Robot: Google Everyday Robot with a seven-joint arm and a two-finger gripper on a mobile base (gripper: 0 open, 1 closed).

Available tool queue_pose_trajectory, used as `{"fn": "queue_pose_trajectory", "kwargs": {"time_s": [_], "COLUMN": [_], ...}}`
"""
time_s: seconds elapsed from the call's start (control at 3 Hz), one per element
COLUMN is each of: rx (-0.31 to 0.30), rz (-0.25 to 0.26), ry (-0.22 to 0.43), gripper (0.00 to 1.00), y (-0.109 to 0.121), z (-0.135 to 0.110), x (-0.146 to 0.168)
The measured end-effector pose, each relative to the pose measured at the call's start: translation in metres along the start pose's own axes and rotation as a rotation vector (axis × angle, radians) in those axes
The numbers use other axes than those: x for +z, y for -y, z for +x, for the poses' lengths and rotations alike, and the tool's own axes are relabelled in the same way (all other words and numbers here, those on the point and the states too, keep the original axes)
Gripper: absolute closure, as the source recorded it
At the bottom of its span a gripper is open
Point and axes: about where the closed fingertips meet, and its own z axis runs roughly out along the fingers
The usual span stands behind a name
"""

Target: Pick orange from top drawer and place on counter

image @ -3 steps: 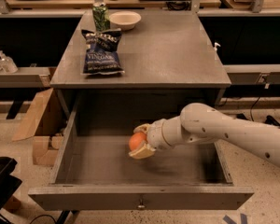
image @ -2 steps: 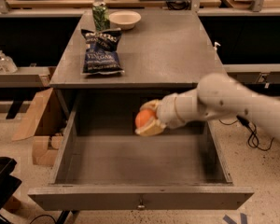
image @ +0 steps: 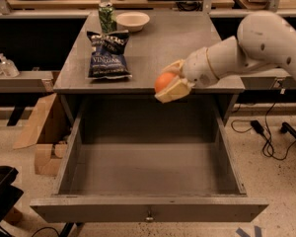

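The orange (image: 163,81) is held in my gripper (image: 170,83), whose cream fingers are shut around it. It hangs in the air level with the front edge of the grey counter (image: 187,43), above the back of the open top drawer (image: 148,174). The drawer is pulled fully out and its grey inside shows nothing in it. My white arm reaches in from the upper right.
A dark blue chip bag (image: 107,55) lies on the counter's left part. A green can (image: 107,16) and a white bowl (image: 132,20) stand at its back left. Cardboard boxes (image: 42,132) sit on the floor left of the drawer; cables lie at the right.
My gripper has lifted the orange up out of the drawer and moved it toward the back, to the height of the counter's front edge.
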Motion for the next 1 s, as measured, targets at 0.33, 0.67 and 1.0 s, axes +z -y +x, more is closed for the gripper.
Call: {"fn": "queue_pose_trajectory", "kwargs": {"time_s": [0.33,0.67,1.0], "rx": [0.046,0.045,0.021], "rz": [-0.076,-0.001,0.187], "ry": [0.027,0.08,0.134], "gripper": [1.0,1.0,1.0], "y": [0.035,0.087,0.149], "z": [-0.039,-0.07,-0.095], "x": [-0.021,-0.027,-0.044]}}
